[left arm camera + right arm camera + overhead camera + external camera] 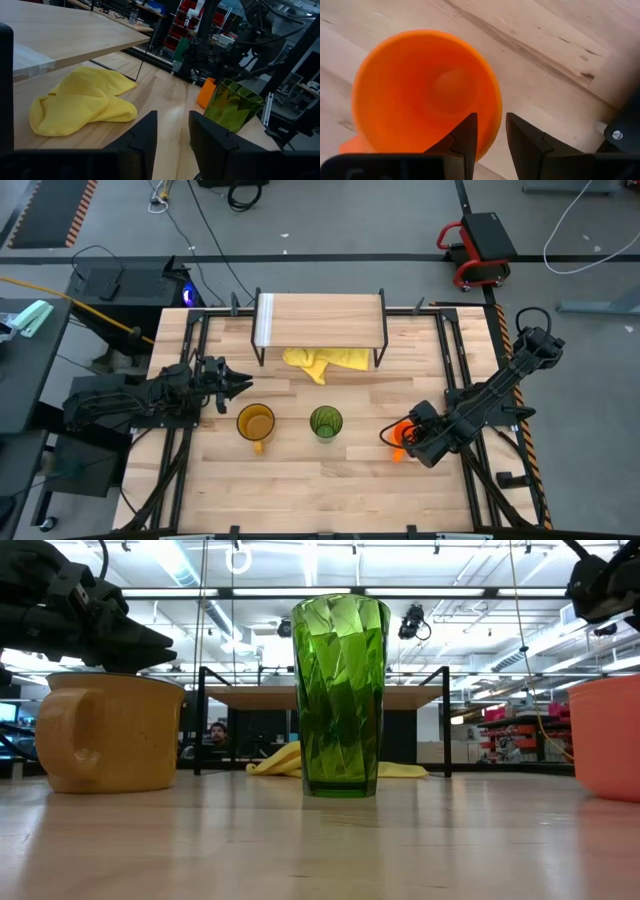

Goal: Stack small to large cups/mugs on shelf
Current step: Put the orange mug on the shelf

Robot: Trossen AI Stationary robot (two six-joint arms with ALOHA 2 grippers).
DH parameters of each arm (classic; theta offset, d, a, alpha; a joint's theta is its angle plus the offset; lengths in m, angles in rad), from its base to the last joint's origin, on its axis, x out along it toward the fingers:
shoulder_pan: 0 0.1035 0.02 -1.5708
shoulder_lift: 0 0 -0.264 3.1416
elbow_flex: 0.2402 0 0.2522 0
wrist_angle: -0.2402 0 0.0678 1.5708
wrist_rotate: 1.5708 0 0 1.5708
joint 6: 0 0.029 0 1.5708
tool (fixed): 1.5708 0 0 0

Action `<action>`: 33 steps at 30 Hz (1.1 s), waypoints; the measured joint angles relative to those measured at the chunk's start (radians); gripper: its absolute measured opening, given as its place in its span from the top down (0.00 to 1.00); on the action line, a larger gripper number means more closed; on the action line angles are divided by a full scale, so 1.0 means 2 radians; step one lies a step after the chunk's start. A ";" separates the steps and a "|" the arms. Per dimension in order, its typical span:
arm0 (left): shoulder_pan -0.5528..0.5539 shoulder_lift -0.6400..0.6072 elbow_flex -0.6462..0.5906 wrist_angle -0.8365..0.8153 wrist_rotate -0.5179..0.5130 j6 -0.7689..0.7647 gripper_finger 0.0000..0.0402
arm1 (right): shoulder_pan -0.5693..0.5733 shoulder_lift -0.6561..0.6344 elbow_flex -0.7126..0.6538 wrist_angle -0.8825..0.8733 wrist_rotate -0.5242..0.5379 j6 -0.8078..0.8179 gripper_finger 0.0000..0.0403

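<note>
The small orange mug (420, 95) stands upright on the table at the right, its handle (397, 452) showing. My right gripper (491, 132) hangs open above it, pointing down, one finger over the mug's hollow and one outside its rim; the fingertips are close to the rim. The amber-yellow mug (255, 423) and the green tumbler (326, 422) stand upright mid-table. The shelf (320, 318) stands on black legs at the back. My left gripper (240, 383) waits open and level at the left, just behind the yellow mug.
A crumpled yellow cloth (325, 361) lies on the table under the shelf's front edge. Black frame rails (455, 370) run along both sides of the table. A person's head (217, 730) shows in the room beyond the table.
</note>
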 joint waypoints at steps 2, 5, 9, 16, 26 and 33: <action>0.000 0.000 0.000 0.000 0.000 0.000 0.71 | -0.004 0.000 0.000 0.000 -0.002 0.002 0.73; 0.000 0.000 0.000 0.000 0.000 0.000 0.70 | -0.016 0.000 0.000 0.000 -0.013 0.002 0.76; 0.000 0.000 0.000 0.000 0.000 0.000 0.69 | -0.037 0.000 0.000 0.000 -0.020 -0.001 0.82; 0.000 0.000 0.000 0.000 0.000 0.000 0.71 | -0.071 -0.001 0.000 0.005 -0.037 -0.042 0.97; 0.000 0.000 0.000 0.000 0.000 0.000 0.69 | -0.099 -0.001 0.003 0.010 -0.058 -0.104 0.98; 0.000 0.000 0.000 0.000 0.000 0.000 0.71 | -0.103 0.001 0.019 0.009 -0.061 -0.139 0.98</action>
